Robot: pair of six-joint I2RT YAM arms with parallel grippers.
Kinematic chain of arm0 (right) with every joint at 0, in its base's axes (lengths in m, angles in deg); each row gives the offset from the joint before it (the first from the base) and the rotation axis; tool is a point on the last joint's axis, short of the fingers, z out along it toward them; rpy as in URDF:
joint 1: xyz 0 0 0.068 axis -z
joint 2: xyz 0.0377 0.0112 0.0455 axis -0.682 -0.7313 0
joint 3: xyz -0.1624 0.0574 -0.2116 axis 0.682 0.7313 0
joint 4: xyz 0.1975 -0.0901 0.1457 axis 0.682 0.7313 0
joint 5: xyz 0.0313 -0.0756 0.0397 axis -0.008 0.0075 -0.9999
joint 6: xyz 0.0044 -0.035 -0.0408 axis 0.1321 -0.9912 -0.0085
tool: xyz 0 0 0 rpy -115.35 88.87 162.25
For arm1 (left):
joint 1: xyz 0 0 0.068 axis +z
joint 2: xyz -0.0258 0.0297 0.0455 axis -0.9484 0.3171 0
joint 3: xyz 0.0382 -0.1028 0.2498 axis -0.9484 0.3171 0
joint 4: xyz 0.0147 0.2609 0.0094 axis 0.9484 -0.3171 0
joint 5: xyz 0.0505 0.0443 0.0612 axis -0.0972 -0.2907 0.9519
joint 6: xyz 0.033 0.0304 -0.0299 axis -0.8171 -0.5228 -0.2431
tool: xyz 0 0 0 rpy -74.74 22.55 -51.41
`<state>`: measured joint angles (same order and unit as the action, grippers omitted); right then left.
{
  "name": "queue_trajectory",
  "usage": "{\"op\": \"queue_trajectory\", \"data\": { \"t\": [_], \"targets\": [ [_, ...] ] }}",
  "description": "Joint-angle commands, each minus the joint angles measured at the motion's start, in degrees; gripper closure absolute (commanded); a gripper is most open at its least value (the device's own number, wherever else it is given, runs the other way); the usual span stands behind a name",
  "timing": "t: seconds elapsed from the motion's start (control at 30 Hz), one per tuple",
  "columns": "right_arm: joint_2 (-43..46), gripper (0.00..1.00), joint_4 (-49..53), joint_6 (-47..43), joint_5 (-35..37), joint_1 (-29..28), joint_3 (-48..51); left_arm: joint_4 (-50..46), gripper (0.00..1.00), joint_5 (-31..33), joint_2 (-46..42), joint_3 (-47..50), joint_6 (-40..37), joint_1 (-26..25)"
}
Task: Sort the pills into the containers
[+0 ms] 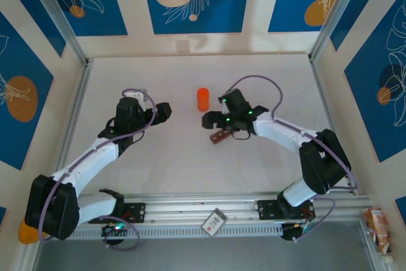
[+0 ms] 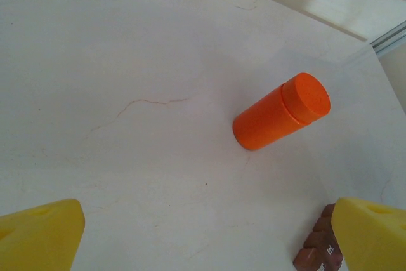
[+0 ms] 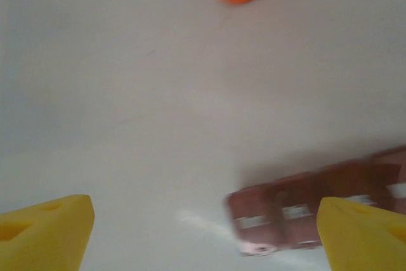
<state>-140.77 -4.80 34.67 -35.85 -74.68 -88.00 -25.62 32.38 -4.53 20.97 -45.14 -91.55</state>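
My right gripper [image 3: 203, 236] spread wide, empty | containers [image 3: 295, 214] lie flat just by my right-hand jaw, slightly ahead | likely light, rigid, slippery plastic; I'd pinch across the narrow width, mid-strip

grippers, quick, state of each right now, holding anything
Left gripper: open, holding nothing.
Right gripper: open, holding nothing; the containers lie on the table by one of its fingers.
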Motion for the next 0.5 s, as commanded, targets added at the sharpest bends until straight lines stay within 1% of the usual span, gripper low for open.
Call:
{"op": "queue_trajectory", "data": {
  "t": [0.0,0.1,0.2,0.47],
  "targets": [
    [0.9,0.09,0.2,-2.0,-1.9,4.9,2.6,1.1,0.00,-0.8,-0.1,-0.9,-0.1,-0.7],
    [-0.6,0.09,-1.1,-2.3,-3.2,8.8,3.0,1.0,0.00,-0.9,-0.2,-0.9,-0.1,-0.8],
    [-2.9,0.08,-2.7,-2.4,-4.8,10.8,3.1,0.6,0.00,-0.7,-0.2,-1.0,0.3,-0.9],
    [-8.9,0.09,-5.8,-0.7,-7.5,10.6,2.3,0.1,0.00,-1.0,-0.3,-1.3,1.0,-1.1]
  ]
}}
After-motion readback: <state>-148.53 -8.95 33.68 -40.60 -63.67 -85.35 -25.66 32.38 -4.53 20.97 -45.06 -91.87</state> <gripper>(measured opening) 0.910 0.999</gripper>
